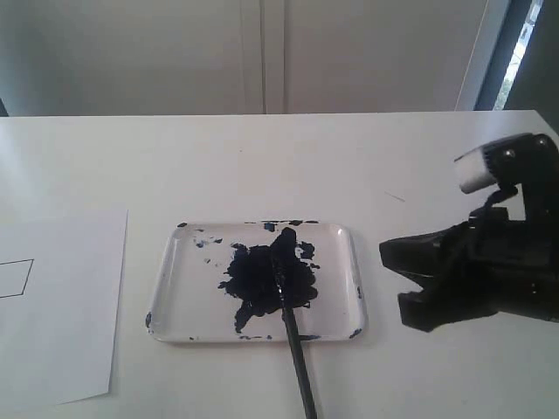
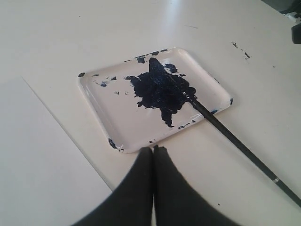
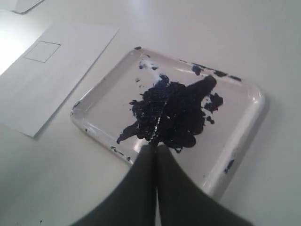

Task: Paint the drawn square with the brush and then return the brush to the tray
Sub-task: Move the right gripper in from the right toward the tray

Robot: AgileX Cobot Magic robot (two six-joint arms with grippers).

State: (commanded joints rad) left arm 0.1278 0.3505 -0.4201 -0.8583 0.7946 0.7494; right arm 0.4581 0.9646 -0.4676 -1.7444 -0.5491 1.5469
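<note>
On the white table (image 1: 262,157), the paper sheet (image 1: 61,332) lies toward the left edge. The white tray (image 1: 166,288) sits mid-table, nearer the front edge. It holds a big blue-black paint blot (image 1: 262,279) and the bristle end of the brush (image 1: 297,358), whose black handle crosses the front rim toward the table's front edge. Your right gripper (image 3: 156,147) hangs just right of the tray, fingers pressed together, empty. The left gripper (image 2: 153,149) is likewise closed on nothing. Part the right fingers first, then take the handle outside the rim, clear of wet paint. The drawn square (image 1: 13,278) on the sheet is an unfilled outline.
</note>
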